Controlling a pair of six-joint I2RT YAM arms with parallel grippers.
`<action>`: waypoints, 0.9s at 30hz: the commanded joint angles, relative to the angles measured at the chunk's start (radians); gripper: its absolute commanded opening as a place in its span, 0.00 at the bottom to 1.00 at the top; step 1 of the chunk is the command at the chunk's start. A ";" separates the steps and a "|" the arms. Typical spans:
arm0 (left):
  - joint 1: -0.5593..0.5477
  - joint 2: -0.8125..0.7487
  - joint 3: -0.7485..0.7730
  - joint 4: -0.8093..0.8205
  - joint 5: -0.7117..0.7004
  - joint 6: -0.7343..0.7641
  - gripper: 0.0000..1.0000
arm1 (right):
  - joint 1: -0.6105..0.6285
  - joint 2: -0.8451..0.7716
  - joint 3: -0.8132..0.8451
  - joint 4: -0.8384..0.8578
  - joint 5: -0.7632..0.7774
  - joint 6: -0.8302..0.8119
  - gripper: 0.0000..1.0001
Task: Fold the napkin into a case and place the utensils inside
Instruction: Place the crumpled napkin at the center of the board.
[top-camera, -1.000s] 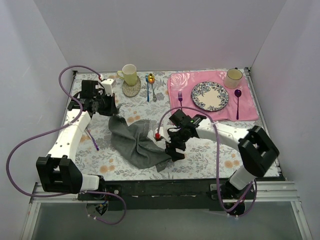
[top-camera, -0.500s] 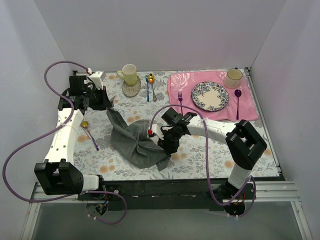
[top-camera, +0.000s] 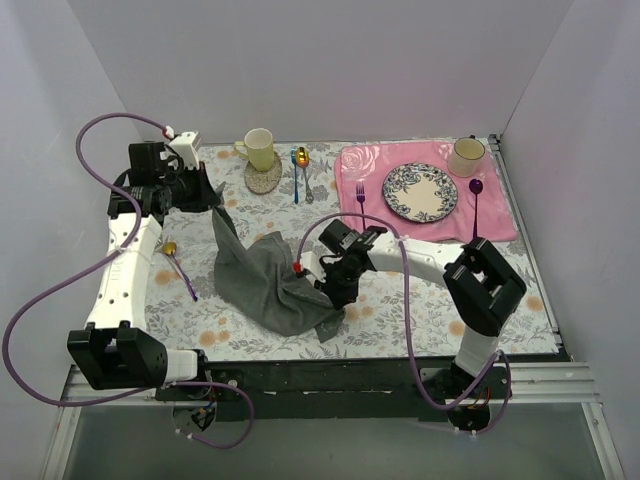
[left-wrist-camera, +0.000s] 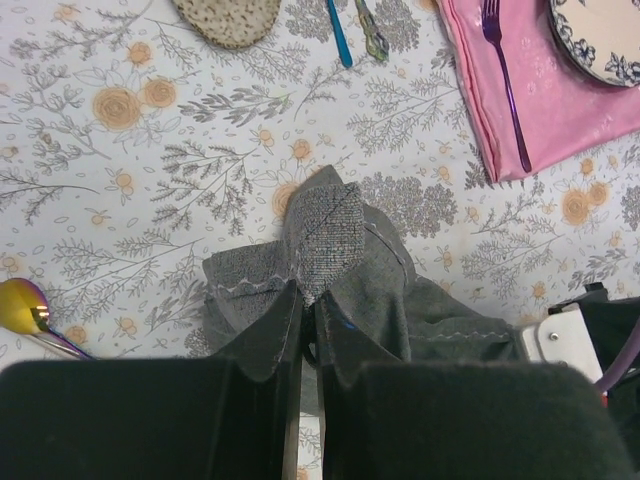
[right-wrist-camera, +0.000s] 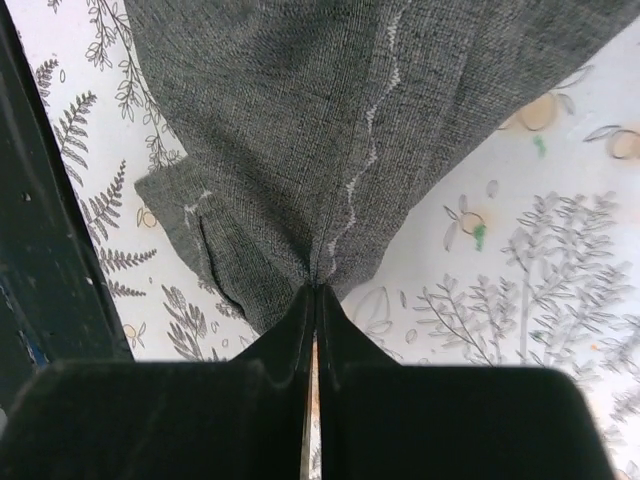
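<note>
The napkin (top-camera: 262, 285) lies crumpled at centre-left of the top view, on the counter (top-camera: 420, 310). The left pincer (left-wrist-camera: 308, 300) is clamped on its upper-left corner. The right pincer (right-wrist-camera: 316, 292) is clamped on its right edge. The spoon (top-camera: 170, 248) lies left of the napkin.
</note>
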 joint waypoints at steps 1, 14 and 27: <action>0.012 -0.061 0.114 -0.010 -0.069 -0.037 0.00 | -0.010 -0.154 0.114 -0.056 0.092 -0.032 0.01; 0.015 -0.148 0.383 -0.122 -0.162 0.077 0.00 | -0.072 -0.376 0.318 -0.117 0.348 -0.075 0.01; 0.015 -0.331 -0.321 -0.402 0.045 0.737 0.00 | -0.069 -0.371 -0.043 -0.234 0.218 -0.205 0.01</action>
